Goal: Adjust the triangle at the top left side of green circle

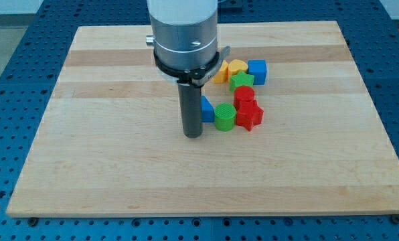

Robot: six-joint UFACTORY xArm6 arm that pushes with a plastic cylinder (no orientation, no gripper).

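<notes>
camera view: one view only; wooden surface (119, 174) on a blue pegboard base (12, 40)
my tip: (193, 136) down on the surface, just left of and slightly below the green circle (225, 116); the rod hides most of the blue triangle (207, 110)
jaws: none on this rig, just a straight rod; nothing to be apart or together
triangle: only its right part shows, past the rod's right edge, touching or nearly touching the green circle's upper left; exact pose can't be told
cluster: red star-like block (250, 117) touching the circle's right side; red block (244, 95) above that; green star-like block (242, 81), yellow block (236, 66), blue cube (257, 71) and an orange block (219, 72) further toward the view's top
step: my read, fine adjustment; triangle is roughly at the circle's top left now
next: small nudge only; come at the triangle from its left or below; keep off the circle, or the red cluster shifts too
</notes>
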